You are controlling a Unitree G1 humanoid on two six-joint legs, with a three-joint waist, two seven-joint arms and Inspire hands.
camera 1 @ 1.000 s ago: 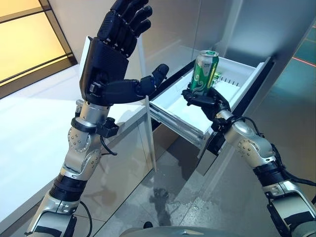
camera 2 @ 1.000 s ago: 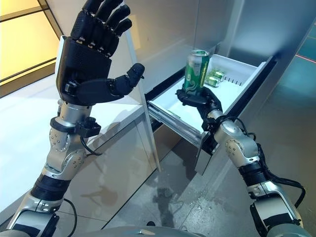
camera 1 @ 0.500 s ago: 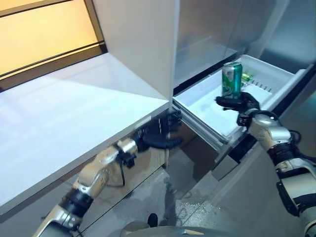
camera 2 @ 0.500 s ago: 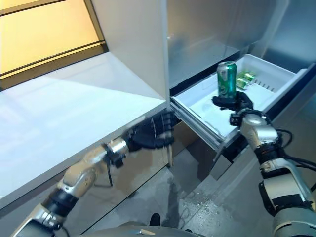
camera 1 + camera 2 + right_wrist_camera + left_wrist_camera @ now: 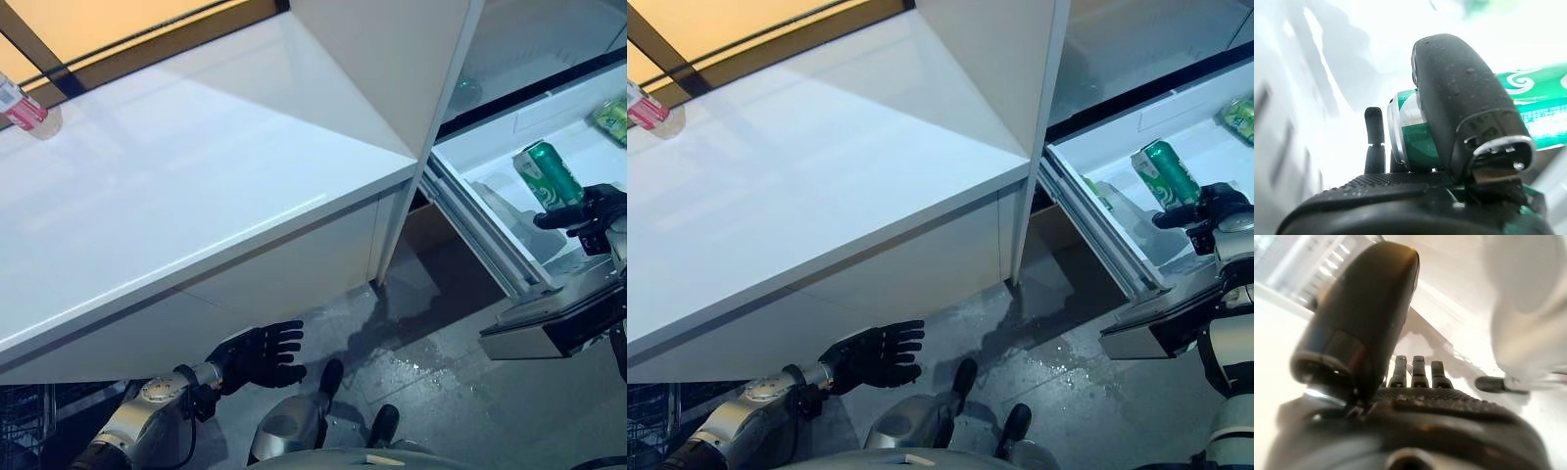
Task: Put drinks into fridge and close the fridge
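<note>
A green can (image 5: pixel 549 176) is in my right hand (image 5: pixel 600 210), whose fingers and thumb curl round its lower end. The can tilts over the open white fridge drawer (image 5: pixel 482 162) at the right. In the right wrist view the can (image 5: pixel 1413 134) lies across the palm under the thumb (image 5: pixel 1464 98). More green cans (image 5: pixel 614 116) lie at the drawer's far end. My left hand (image 5: pixel 257 354) hangs low in front of the white counter's base, fingers straight and empty; the left wrist view shows its fingers (image 5: pixel 1419 372) extended.
A long white counter (image 5: pixel 196 186) fills the left and middle. A pink bottle (image 5: pixel 24 106) stands at its far left corner. The drawer's steel front (image 5: pixel 554 328) juts out over the wet grey floor (image 5: pixel 431 382). A tall white fridge side panel (image 5: pixel 392 59) rises beside the drawer.
The camera has swung left and down. My left hand has dropped from beside the counter edge to low near the floor. My right hand still holds the can, now more tilted.
</note>
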